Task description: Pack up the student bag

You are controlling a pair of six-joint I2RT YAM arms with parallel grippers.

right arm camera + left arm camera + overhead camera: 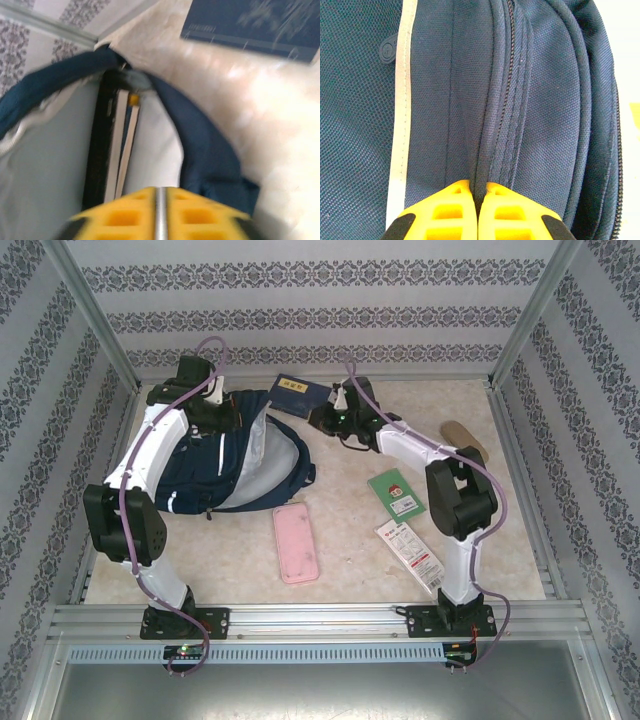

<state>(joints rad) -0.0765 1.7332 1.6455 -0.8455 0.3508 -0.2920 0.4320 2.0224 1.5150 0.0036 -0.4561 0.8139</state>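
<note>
two arms work at the student bag (pixel 235 455). it lies on the desk (pixel 355 560), and its long side runs from close to the arms to far away from them. the bag's open mouth, with the pale lining, faces the right arm. the left fingers (pixel 445 212) are pinched tight on a fold of the bag's blue cloth beside a zip, so i think they hold the mouth open. the right fingers (pixel 120 217) sit just outside that mouth and point in. they are pressed together. it is blurry, but nothing seems to be in them. a blue book (pixel 293 395) lies just behind the bag, nearest the right arm.
</note>
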